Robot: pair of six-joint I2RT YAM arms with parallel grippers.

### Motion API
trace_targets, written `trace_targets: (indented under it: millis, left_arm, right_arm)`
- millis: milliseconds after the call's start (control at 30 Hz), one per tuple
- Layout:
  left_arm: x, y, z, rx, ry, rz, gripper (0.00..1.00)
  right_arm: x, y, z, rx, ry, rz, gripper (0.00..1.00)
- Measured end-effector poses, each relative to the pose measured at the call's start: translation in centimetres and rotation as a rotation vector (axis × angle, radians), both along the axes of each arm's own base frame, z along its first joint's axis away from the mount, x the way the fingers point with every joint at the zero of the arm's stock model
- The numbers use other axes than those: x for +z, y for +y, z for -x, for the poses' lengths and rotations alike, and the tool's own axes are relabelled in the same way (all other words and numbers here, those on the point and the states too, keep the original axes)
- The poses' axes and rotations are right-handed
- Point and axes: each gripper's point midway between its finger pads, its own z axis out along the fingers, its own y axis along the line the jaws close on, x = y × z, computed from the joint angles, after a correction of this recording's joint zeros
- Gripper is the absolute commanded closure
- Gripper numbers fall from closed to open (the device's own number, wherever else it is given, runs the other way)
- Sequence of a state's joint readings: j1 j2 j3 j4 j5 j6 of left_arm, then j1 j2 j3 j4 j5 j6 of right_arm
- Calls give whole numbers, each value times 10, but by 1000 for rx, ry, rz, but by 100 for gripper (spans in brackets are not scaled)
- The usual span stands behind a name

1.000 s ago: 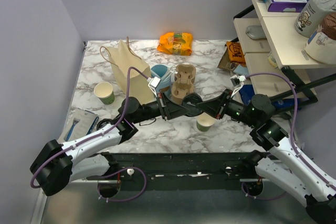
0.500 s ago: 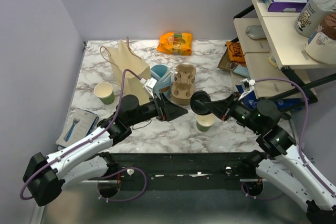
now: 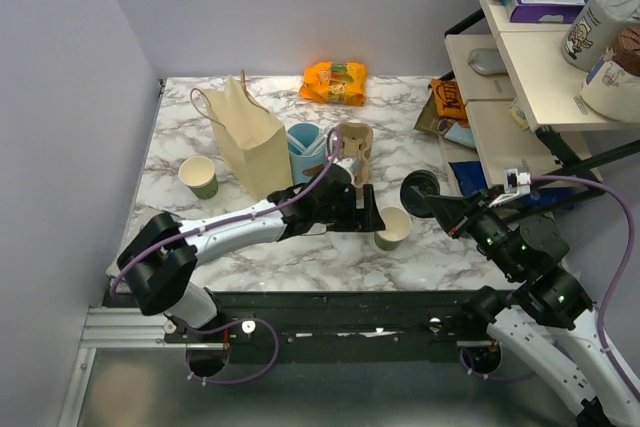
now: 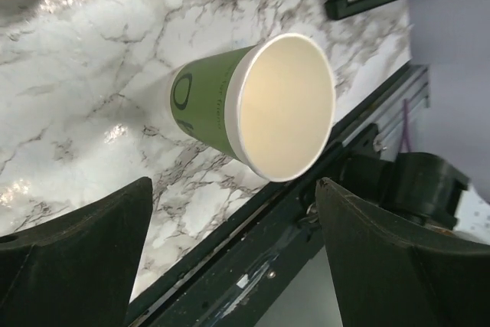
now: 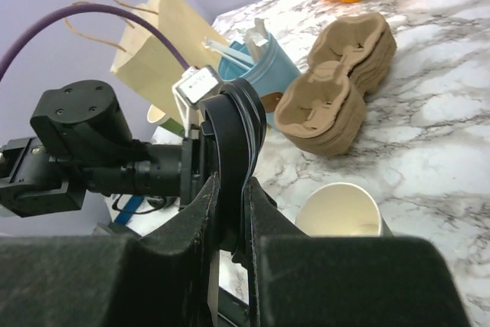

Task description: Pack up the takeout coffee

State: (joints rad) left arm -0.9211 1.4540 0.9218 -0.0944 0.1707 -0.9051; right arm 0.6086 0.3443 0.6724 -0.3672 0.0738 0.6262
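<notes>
The takeout coffee cup (image 3: 392, 229) stands near the table's front edge without its lid, green outside and cream inside. My left gripper (image 3: 362, 217) is open just to its left; in the left wrist view the cup (image 4: 253, 116) sits just beyond my gripper (image 4: 233, 189), whose fingers are spread wide. My right gripper (image 3: 430, 199) hovers right of the cup and is shut on the round black lid (image 3: 417, 190). In the right wrist view the lid (image 5: 237, 151) stands on edge in my gripper (image 5: 243, 197), with the cup (image 5: 341, 216) below. The tan paper bag (image 3: 250, 137) stands upright at the back left.
A lidless green-and-white cup (image 3: 200, 177) stands left of the bag. A light-blue cup (image 3: 305, 142) and stacked brown cup carriers (image 3: 350, 152) sit behind the left arm. An orange snack bag (image 3: 335, 82) lies at the back. A shelf unit (image 3: 520, 67) borders the right side.
My left gripper opened, let go of the lid and moved right to the cup. My right gripper kept the lid and drew back to the right with it.
</notes>
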Motion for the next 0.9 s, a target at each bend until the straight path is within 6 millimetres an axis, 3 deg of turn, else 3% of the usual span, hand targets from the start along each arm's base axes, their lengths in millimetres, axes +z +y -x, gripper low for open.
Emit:
trace_targets:
  millis: [200, 300, 367, 433, 633, 767, 900]
  left_arm:
    - [-12, -24, -3, -33, -7, -87, 25]
    - [-20, -27, -7, -22, -14, -138, 35]
    - [-28, -28, -10, -4, -15, -190, 49]
    - [-35, -30, -12, 10, -20, -243, 72]
    - [-40, -21, -15, 74, -36, -374, 98]
    - [-41, -7, -14, 119, -27, -428, 100]
    - [-42, 23, -7, 175, -12, -487, 99]
  right_arm:
    - [-8, -11, 1, -47, 13, 30, 89]
    - [-11, -14, 1, -60, 21, 41, 89]
    - [-12, -15, 1, -64, 26, 45, 89]
    - [-14, -16, 1, -67, 28, 49, 89]
    - [-16, -16, 1, -64, 26, 67, 88]
    - [-16, -14, 2, -44, 24, 74, 88]
    - [-17, -5, 6, 10, 23, 83, 88]
